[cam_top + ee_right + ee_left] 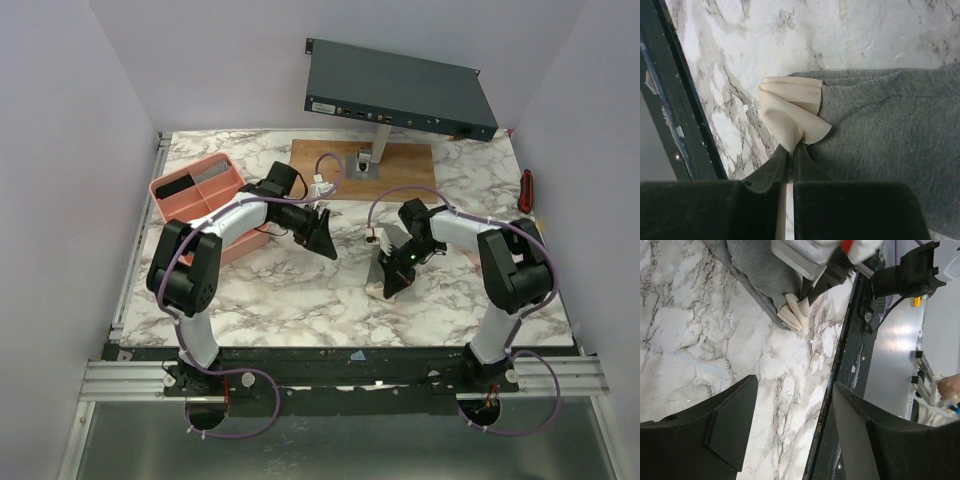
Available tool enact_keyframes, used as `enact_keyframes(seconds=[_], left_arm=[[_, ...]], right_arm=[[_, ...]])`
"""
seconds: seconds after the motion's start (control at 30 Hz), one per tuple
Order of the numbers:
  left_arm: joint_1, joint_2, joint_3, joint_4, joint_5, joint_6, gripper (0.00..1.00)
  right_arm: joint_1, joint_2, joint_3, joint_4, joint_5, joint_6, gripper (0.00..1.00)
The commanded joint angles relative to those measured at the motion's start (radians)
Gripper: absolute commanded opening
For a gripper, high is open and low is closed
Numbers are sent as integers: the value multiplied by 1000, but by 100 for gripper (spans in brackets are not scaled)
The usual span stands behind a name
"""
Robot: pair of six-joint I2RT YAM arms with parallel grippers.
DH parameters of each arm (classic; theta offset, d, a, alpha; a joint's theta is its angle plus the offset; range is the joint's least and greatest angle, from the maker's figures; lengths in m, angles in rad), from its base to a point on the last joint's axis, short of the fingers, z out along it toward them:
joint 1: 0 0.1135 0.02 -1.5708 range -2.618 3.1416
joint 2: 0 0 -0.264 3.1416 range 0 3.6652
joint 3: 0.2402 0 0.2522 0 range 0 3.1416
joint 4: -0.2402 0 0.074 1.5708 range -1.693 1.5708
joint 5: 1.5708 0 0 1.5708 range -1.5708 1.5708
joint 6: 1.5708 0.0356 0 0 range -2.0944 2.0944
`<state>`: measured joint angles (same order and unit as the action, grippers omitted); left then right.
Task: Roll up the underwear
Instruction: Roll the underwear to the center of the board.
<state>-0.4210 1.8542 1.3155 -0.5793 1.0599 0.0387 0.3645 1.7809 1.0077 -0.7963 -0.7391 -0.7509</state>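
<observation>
The grey underwear (890, 115) lies on the marble table, with its cream waistband (790, 110) bunched at one corner. My right gripper (791, 150) is shut on that cream waistband, close to the table's front edge. In the top view the right gripper (392, 278) points down at mid-table, hiding most of the cloth; some grey and a cream bit (374, 291) show. My left gripper (325, 238) is open and empty, hovering to the left of the underwear. The left wrist view (795, 405) shows bare marble between its fingers, and the underwear (755, 270) and waistband (792, 315) farther off.
A pink tray (200, 190) stands at the back left beside the left arm. A wooden board with a metal stand (362, 160) holds a grey box (400, 90) at the back. A red-handled tool (526, 190) lies at the right edge. The black front rail (670, 100) is close.
</observation>
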Motion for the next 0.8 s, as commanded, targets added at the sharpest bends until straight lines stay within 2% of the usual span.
enact_keyframes(seconds=[0.0, 0.17, 0.37, 0.77], left_arm=[[-6, -95, -74, 97, -20, 68, 63], [-44, -161, -156, 181, -82, 89, 62], [-175, -209, -216, 232, -221, 168, 62], [-451, -129, -148, 232, -411, 261, 63]], right_arm=[[-34, 108, 71, -148, -121, -114, 1], [-60, 232, 157, -272, -164, -195, 3], [-73, 366, 216, -419, -195, -308, 3], [-73, 424, 228, -477, -185, -354, 3]])
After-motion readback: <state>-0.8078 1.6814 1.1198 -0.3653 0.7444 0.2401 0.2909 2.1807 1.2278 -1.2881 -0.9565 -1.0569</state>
